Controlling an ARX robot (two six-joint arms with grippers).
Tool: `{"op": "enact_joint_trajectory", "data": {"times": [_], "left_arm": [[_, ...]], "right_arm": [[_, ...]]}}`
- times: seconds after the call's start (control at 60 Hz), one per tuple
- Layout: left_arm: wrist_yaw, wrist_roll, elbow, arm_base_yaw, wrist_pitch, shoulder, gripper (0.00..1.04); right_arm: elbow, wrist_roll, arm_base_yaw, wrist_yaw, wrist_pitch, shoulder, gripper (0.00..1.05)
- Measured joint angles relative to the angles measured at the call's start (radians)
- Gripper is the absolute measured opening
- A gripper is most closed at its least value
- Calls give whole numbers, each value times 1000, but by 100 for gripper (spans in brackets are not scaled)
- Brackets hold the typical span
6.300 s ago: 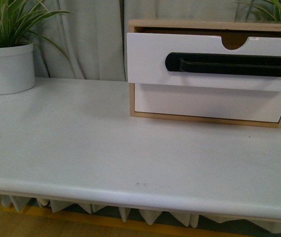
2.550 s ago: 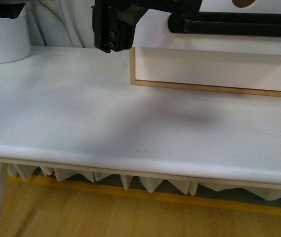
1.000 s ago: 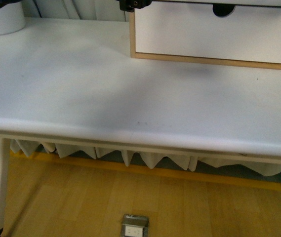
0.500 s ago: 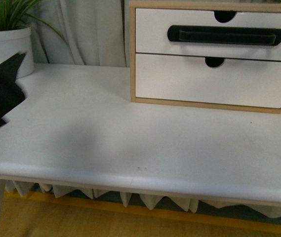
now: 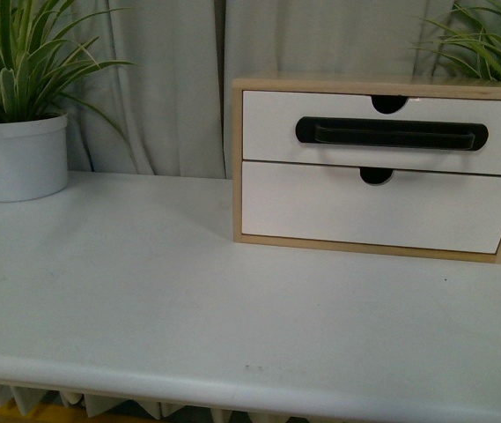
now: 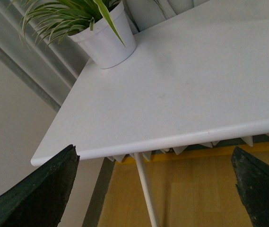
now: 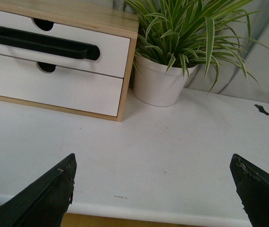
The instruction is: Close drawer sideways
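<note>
The drawer [image 5: 386, 132], white-fronted with a long black bar handle [image 5: 391, 134] and a half-round notch, sits flush in its light-wood box [image 5: 237, 159] at the back right of the table. The right wrist view also shows the drawer [image 7: 54, 45], pushed in. Neither arm appears in the front view. My left gripper [image 6: 155, 163] is open, off the table's left front corner, with only floor between its fingers. My right gripper [image 7: 153, 163] is open above the table's front edge, well short of the box.
Below the drawer is a plain white drawer [image 5: 373, 207] with no handle. A potted plant in a white pot [image 5: 19, 157] stands at the back left. Another potted plant [image 7: 165, 80] stands just right of the box. The white table [image 5: 188, 300] spreads in front.
The drawer stood pulled out at first and now sits flush in the box. The dark arm seen near the box and then at the left has left the front view.
</note>
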Motion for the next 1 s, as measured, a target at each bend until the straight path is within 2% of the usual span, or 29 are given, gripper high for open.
{"op": "enact_joint_trajectory", "data": {"times": [0.083, 0.117, 0.167, 0.217, 0.283, 0.35, 0.483, 0.55, 0.6, 1.0], "left_arm": [[5, -8, -1, 0, 0, -2, 98], [118, -87, -30, 32, 74, -29, 91], [226, -199, -62, 72, 129, -61, 82], [288, -279, -75, 106, 136, -88, 73], [326, -348, -86, 142, 135, -110, 62], [340, -386, -92, 159, 46, -183, 50], [396, -414, -108, 208, 4, -263, 26], [515, -418, -115, 301, -5, -280, 14], [536, -420, -121, 347, -6, -285, 5], [548, -432, -165, 369, -5, -333, 4]], "right_arm": [[-2, 16, 0, -6, 2, 0, 95], [-26, 64, -8, -69, 57, -15, 87], [-50, 106, -5, -80, 87, -32, 80], [-76, 140, 10, -77, 101, -51, 72], [-109, 167, 58, -11, 106, -74, 59], [-137, 180, 146, 75, 113, -91, 47], [-180, 187, 182, 84, 124, -119, 23], [-195, 188, 183, 87, 131, -133, 11], [-206, 188, 183, 86, 134, -140, 2], [-270, 192, 184, 90, 148, -190, 1]]}}
